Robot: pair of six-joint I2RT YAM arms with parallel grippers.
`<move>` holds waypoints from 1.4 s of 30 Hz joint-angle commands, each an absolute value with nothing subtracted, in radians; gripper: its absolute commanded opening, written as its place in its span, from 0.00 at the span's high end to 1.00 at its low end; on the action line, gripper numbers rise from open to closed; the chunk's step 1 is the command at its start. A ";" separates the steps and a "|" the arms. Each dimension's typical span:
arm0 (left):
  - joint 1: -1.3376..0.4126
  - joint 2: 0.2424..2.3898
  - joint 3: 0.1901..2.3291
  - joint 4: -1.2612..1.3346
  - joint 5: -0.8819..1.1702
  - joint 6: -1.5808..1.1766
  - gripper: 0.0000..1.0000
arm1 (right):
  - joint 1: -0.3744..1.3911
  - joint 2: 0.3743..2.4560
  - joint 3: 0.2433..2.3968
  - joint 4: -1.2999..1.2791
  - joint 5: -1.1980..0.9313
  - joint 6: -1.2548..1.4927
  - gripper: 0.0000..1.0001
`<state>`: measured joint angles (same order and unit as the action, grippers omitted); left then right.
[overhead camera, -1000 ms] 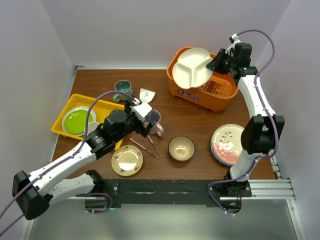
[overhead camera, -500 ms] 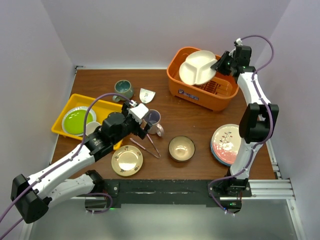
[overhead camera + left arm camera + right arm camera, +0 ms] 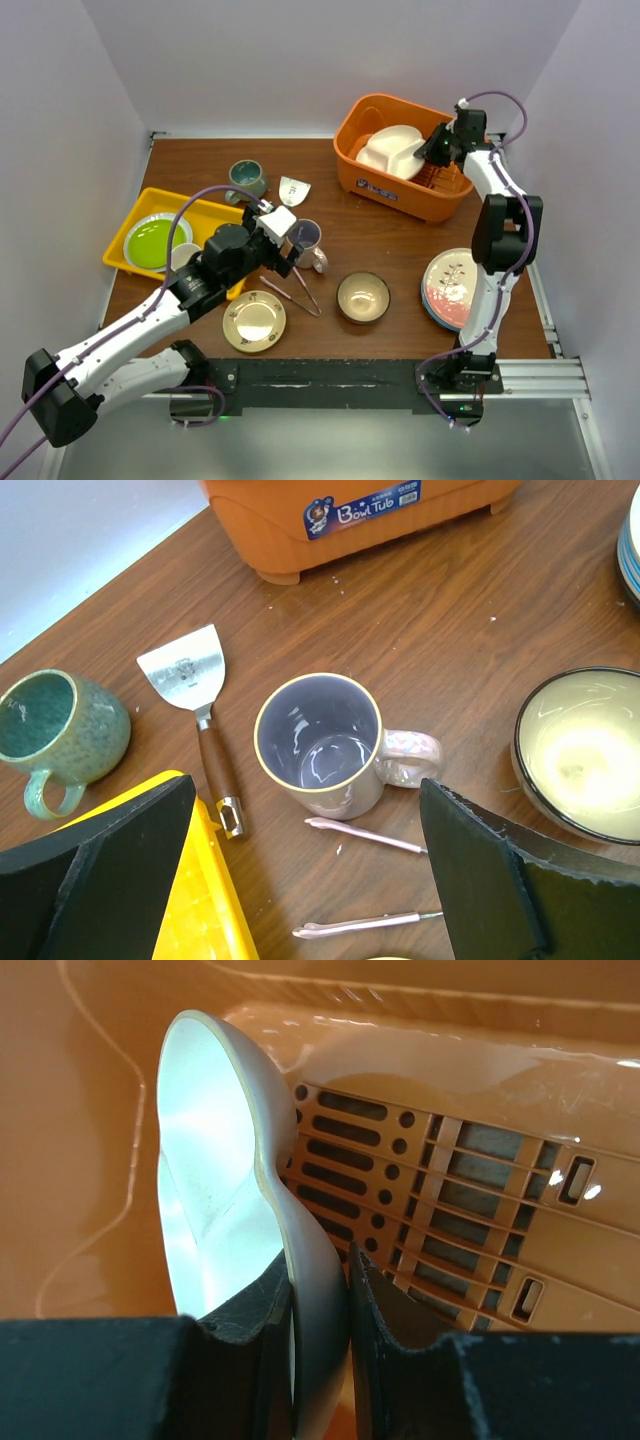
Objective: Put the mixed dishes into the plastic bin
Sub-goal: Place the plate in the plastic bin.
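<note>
The right gripper (image 3: 320, 1305) pinches the rim of the white divided plate (image 3: 215, 1190), with one finger on each side. The plate is tilted up on its edge inside the orange bin (image 3: 372, 182), low down near the floor with the slots. The left gripper (image 3: 310, 865) is spread wide and holds nothing. It hangs above the lavender mug (image 3: 325, 742), which stands on the brown table (image 3: 480, 610). Thin pink tongs (image 3: 365, 835) lie just beside the mug. A metal spatula (image 3: 190, 675) lies between it and the teal mug (image 3: 55, 725). A bronze bowl (image 3: 580, 750) sits near the lavender mug's handle.
</note>
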<state>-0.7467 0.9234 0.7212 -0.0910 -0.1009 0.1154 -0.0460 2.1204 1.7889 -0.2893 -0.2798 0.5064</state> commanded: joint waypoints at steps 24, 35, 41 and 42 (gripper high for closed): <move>-0.733 0.936 0.707 -0.048 -0.107 0.110 0.00 | -0.008 2.263 2.006 -0.288 -0.293 0.361 0.38; -0.732 0.920 0.707 -0.046 -0.112 0.109 0.00 | -0.008 2.244 2.118 -0.460 -0.256 0.108 0.13; -0.729 0.905 0.707 -0.045 -0.115 0.104 0.00 | -0.008 2.174 2.115 -0.505 -0.281 0.006 0.08; -0.729 0.899 0.706 -0.044 -0.115 0.104 0.00 | -0.008 2.155 2.102 -0.508 -0.288 -0.024 0.08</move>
<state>-0.7395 0.9287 0.7082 -0.0914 -0.1070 0.1154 -0.0120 2.2890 2.0838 -0.4732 -0.2714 0.1024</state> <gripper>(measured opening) 0.997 0.914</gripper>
